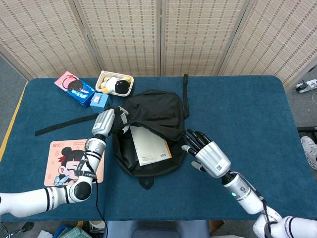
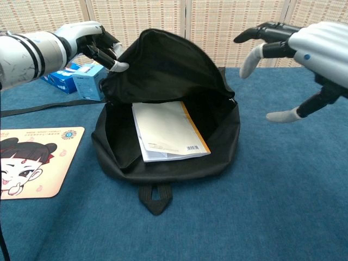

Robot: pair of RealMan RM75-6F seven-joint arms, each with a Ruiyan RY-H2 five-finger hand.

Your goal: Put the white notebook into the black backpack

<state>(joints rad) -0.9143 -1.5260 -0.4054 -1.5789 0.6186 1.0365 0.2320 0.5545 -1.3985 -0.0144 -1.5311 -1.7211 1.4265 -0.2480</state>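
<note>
While my left hand [image 2: 92, 46] pinches the black backpack's [image 2: 168, 70] flap up, the white notebook [image 2: 168, 130] lies inside; my right hand [image 2: 304, 49] hangs spread and empty. Insertion looks done; next, release the flap.

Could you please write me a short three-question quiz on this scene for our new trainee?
1. True or false: the right hand is holding the white notebook.
2. Which hand holds up the flap of the black backpack? A) the left hand B) the right hand C) neither
3. Fill in: the mouse pad with the cartoon figure lies on the blue table to the ______ of the backpack in the head view.

Key
1. False: the right hand is open beside the backpack and touches nothing; the notebook lies inside the open backpack.
2. A: the left hand grips the flap's edge.
3. Left.
</note>
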